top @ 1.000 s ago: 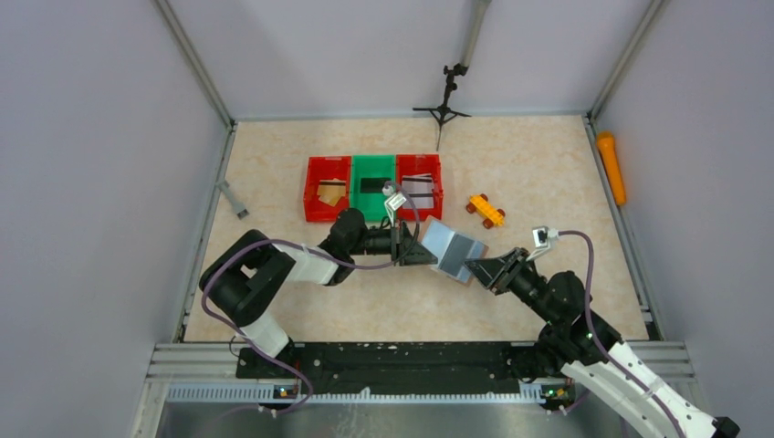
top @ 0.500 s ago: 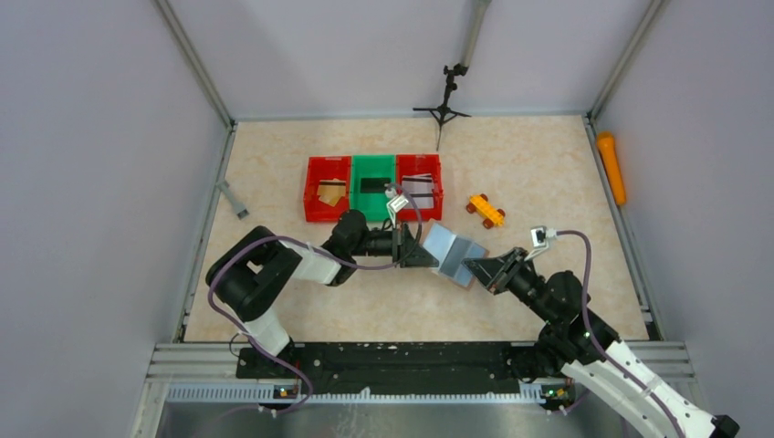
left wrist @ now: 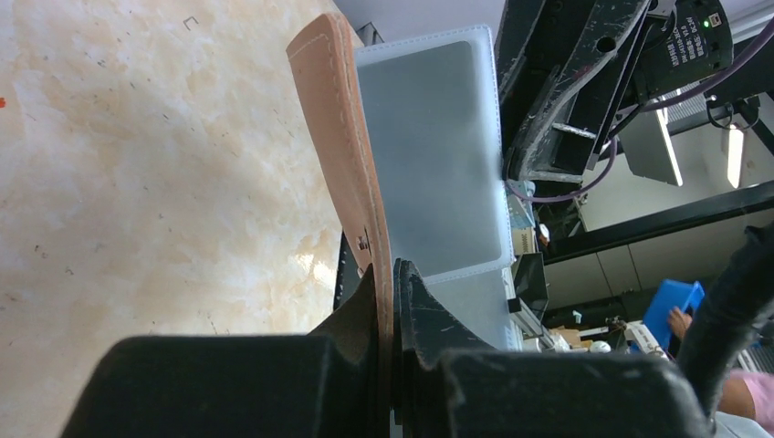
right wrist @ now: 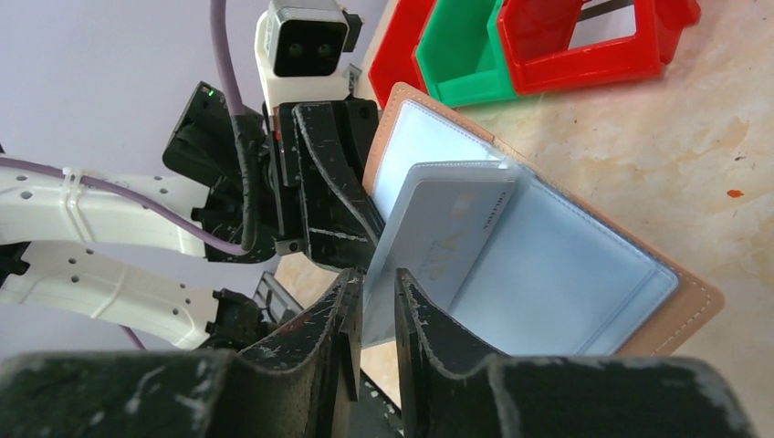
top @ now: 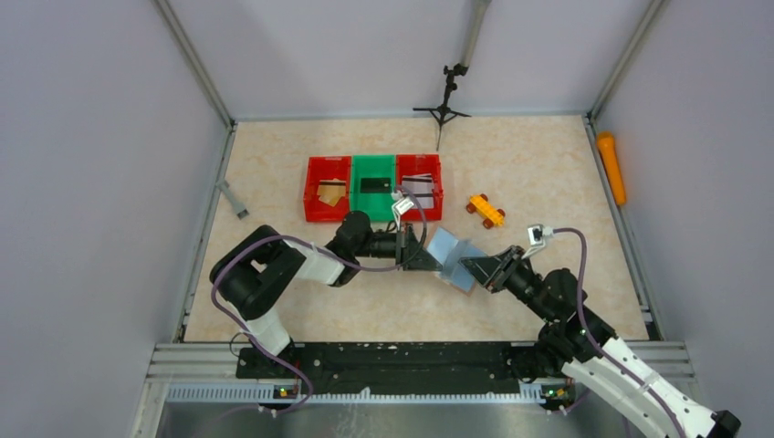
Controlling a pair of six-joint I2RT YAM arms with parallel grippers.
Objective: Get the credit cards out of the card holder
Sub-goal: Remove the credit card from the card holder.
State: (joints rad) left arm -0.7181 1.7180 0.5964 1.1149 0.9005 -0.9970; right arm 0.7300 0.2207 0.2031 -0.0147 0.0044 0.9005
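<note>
The tan-brown card holder [top: 449, 248] is held open above the table; its brown flap [left wrist: 338, 119] is pinched in my left gripper [left wrist: 392, 269], which shows in the top view [top: 427, 259]. A greyish clear inner leaf stands up between the holder's light blue panels. My right gripper [right wrist: 376, 278] is at the holder's right side in the top view [top: 467, 264]. Its jaws stand a narrow gap apart with the leaf's lower corner in that gap. I see no firm pinch.
Behind stand a red bin [top: 311, 196] with a tan-gold card, a green bin [top: 371, 202] with a black card and a red bin [top: 436, 193] with a striped white-grey card. An orange toy car [top: 485, 210], an orange cylinder [top: 611, 167], a tripod [top: 444, 100] and a grey strip [top: 233, 199] lie around.
Both grippers and the card holder have barely moved. The holder now looks narrower from above. Both grips look the same.
</note>
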